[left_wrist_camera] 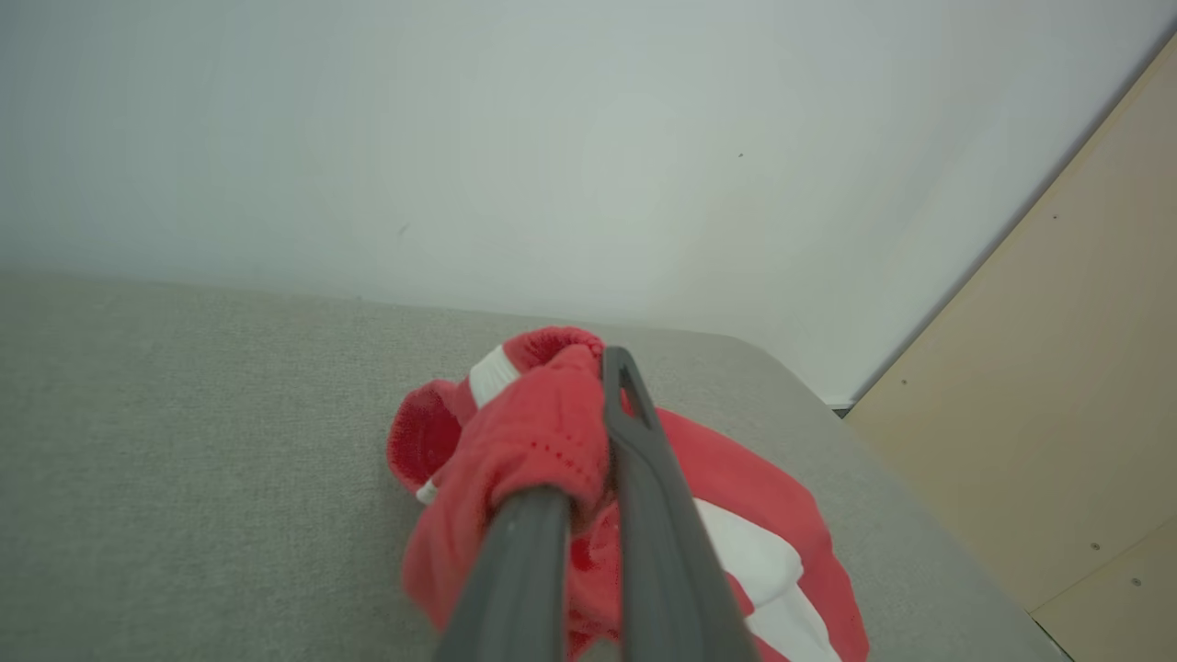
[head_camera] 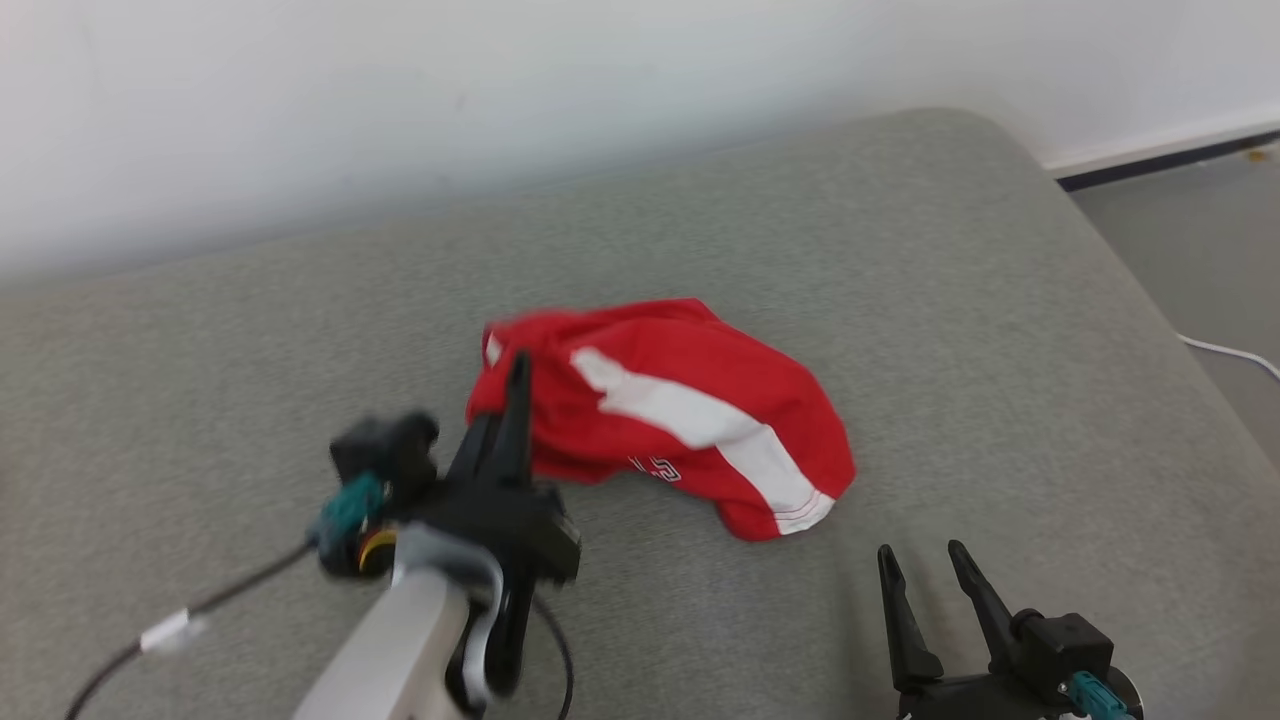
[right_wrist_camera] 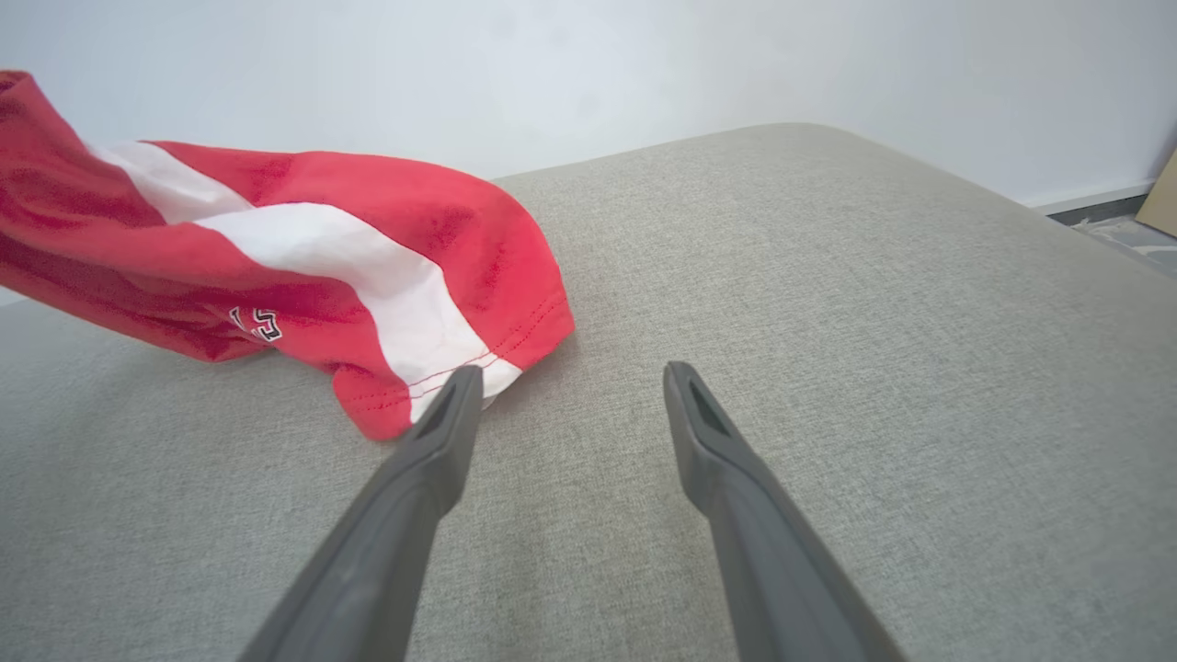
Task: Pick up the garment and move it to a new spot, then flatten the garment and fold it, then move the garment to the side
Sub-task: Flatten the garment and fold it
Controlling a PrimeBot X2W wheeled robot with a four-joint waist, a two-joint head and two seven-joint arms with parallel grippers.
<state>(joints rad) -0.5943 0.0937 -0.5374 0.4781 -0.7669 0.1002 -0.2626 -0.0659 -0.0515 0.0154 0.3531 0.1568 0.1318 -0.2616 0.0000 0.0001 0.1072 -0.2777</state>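
1. Grey woven cloth covers the padded surface, rounded at its far corner and set against a plain white wall.
2. Near the middle of that surface lies the red garment, bunched into a loose heap. One broad white stripe crosses it to a hem sewn with red thread, and small black-and-white lettering shows beside the stripe.
3. The fabric looks soft and matte, and a line of fine stitch holes runs along the seam seen in the left wrist view.
4. At the heap's left end, the left gripper has its long dark fingers pressed together on a fold of the garment, with red cloth bunched over one finger.
5. The right gripper hovers at the near right with its smooth, tapering fingers spread wide and nothing between them, just beside the striped hem.
6. A pale beige panel dotted with small screws stands beyond the corner, and a white cable lies on the floor.
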